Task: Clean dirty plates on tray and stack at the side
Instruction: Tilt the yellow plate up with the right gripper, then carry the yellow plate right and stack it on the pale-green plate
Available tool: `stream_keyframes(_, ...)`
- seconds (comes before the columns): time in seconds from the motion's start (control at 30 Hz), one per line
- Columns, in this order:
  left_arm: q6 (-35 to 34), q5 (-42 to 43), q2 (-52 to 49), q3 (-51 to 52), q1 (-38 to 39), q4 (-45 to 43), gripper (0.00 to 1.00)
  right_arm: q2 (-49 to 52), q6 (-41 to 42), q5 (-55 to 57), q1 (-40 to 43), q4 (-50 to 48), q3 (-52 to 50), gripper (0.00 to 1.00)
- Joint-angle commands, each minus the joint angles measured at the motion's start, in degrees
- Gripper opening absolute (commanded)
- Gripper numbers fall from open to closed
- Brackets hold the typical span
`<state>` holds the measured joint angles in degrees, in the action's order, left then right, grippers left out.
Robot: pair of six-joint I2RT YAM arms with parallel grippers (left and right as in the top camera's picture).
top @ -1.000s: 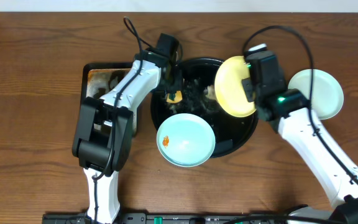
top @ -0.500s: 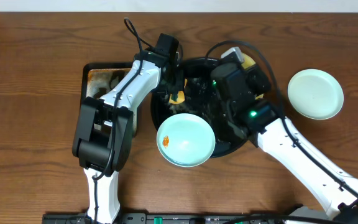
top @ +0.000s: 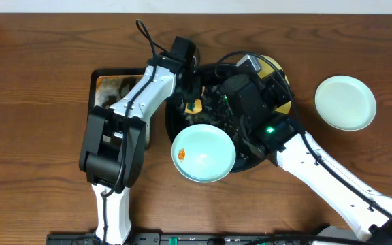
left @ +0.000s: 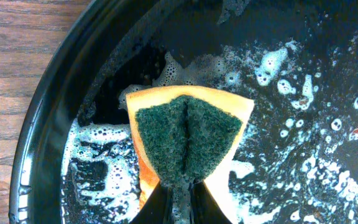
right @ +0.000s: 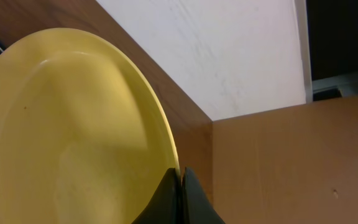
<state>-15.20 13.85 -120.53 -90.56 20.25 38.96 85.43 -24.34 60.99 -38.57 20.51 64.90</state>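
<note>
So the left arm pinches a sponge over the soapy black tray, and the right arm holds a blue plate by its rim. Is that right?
Not quite. The plate in the right gripper is yellow, not blue; the right wrist view shows it. The rest stands: the left gripper pinches a sponge over the soapy black tray.

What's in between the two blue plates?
Overhead view: the right arm over the black tray edge, then bare wooden table before the side plate.
</note>
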Motion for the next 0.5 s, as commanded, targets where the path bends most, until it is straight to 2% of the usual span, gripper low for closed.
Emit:
stream_keyframes(0.0, 0.1, 0.7, 0.9, 0.5, 0.0, 0.0, 0.08, -0.8, -0.2, 2.6, -0.5, -0.2, 1.0, 0.01)
stream_keyframes(0.33, 0.1, 0.7, 0.9, 0.5, 0.0, 0.0, 0.08, -0.8, -0.1, 2.6, -0.5, -0.2, 1.0, 0.01)
stream_keyframes(0.47, 0.1, 0.7, 0.9, 0.5, 0.0, 0.0, 0.08, -0.8, 3.5, 2.6, -0.3, 0.1, 1.0, 0.01)
